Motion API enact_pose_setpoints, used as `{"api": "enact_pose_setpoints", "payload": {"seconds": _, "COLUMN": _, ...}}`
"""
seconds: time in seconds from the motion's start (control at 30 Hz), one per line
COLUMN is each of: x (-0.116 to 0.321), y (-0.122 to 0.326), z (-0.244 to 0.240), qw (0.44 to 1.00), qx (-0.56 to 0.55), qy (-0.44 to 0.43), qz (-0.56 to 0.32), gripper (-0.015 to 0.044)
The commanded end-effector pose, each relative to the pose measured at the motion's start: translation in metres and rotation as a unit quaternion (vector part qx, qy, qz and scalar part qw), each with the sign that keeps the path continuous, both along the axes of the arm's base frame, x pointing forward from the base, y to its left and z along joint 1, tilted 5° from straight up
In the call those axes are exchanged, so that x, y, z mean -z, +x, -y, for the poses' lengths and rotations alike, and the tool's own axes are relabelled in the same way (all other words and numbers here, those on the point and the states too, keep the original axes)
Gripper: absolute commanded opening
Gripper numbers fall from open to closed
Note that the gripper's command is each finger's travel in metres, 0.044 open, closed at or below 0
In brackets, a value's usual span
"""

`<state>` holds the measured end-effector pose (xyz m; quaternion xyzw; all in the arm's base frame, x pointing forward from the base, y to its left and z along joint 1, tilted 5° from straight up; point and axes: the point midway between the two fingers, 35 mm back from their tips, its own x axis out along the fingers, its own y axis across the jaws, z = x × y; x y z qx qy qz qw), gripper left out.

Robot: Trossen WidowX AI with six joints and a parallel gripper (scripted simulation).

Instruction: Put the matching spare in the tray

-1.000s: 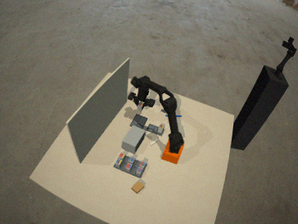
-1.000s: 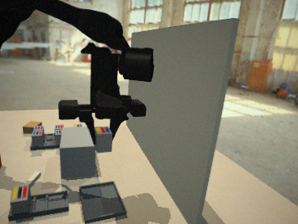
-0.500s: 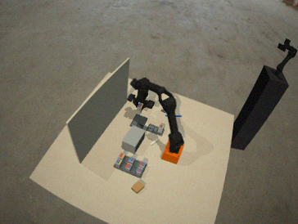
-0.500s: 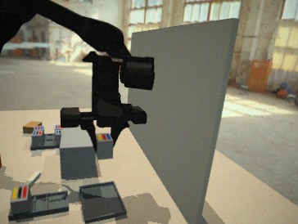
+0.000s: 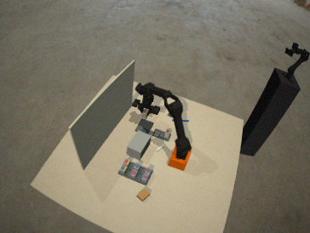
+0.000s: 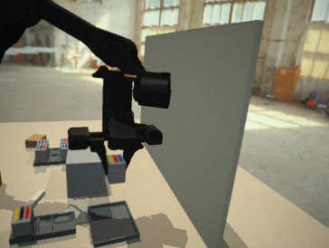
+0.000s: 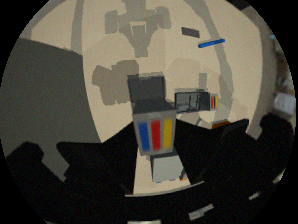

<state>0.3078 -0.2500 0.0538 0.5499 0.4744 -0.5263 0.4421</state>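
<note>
Left to right in the overhead view, one upright gray panel point(image 5: 102, 116) point(image 6: 199, 90) is standing beyond the tray's left side. One rack point(image 5: 146, 183) point(image 6: 49, 163) is sitting well apart from the tray, below it, showing six striped patches from overhead. One gray box point(image 5: 139, 144) point(image 6: 86, 178) point(image 7: 168, 168) is standing between that rack and the tray, and one brown block point(image 5: 143, 194) point(image 6: 35, 140) is lying farther from the tray than the rack. The one tray point(image 5: 145, 124) point(image 6: 113, 222) point(image 7: 146, 87), dark and square, is lying with no spare in it. My one gripper point(image 5: 146, 111) point(image 6: 116, 168) point(image 7: 152, 120) is clasping one spare point(image 5: 146, 112) point(image 6: 116, 169) point(image 7: 155, 131), keeping it in the air above the tray's level; its top is displaying three stripes: blue, red and yellow. One pale stick point(image 5: 160, 148) point(image 6: 38, 197) is lying near the tray, to its lower right. Just beside the tray's right side, one mount point(image 5: 160, 134) point(image 6: 54, 224) point(image 7: 190, 101) is bearing one mounted unit point(image 5: 168, 133) point(image 6: 23, 219) point(image 7: 213, 102), which is showing yellow, black and red stripes. One orange base point(image 5: 172, 165) is supporting my arm to the tray's lower right; one blue bar point(image 5: 182, 121) point(image 7: 211, 43) is lying to its right. Farthest right of the tray, one black pedestal point(image 5: 268, 115) is carrying a second arm point(image 5: 298, 64).
</note>
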Motion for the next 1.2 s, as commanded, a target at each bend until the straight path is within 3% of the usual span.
{"api": "enact_pose_setpoints", "payload": {"seconds": 0.0, "x": 0.005, "y": 0.001, "z": -0.001, "qw": 1.000, "qx": 0.002, "qy": 0.002, "qz": 0.002, "gripper": 0.0000}}
{"api": "enact_pose_setpoints", "payload": {"seconds": 1.17, "x": 0.043, "y": 0.002, "z": -0.002, "qw": 1.000, "qx": 0.002, "qy": 0.002, "qz": 0.002, "gripper": 0.0000}}
